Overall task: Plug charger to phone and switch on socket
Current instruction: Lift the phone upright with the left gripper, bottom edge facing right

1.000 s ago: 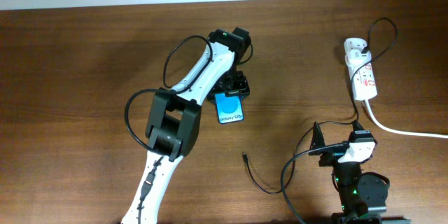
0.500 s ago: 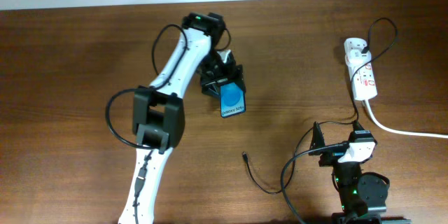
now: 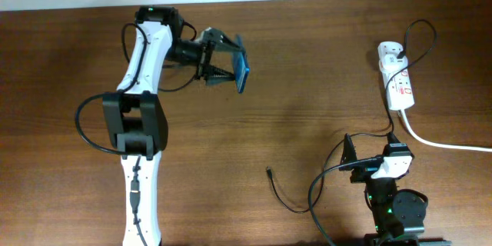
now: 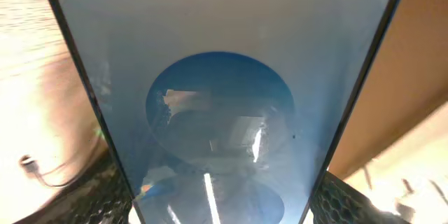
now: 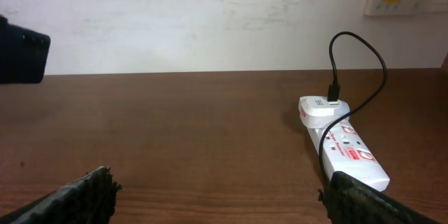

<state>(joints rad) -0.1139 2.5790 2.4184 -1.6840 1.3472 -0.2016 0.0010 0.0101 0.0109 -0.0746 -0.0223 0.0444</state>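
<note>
Blue-screened phone (image 3: 241, 69) is up off the worktop (image 3: 307, 115), upper left of centre in the overhead frame, tipped on edge and pinched in the left jaws. So it's the phone-carrying step, phone not plugged in yet I'd say. A second ago it hung lower, nearer the middle, screen up. Charger tip (image 3: 269, 171) lies loose at lower centre. Right jaws gape wide, empty. Next: get port and tip lined up. Socket (image 3: 397, 84) sits upper right.

Dark brown wood tabletop (image 3: 323, 69), grain visible, low satin sheen. The phone (image 4: 224, 98) screen is glossy glass (it mirrors lights and shapes); the socket (image 3: 398, 84) is smooth white plastic, slightly shiny. The charger (image 3: 269, 173) cable looks matt black; left pincer (image 3: 229, 61) pads (image 4: 343, 199) black, honeycomb-textured.
</note>
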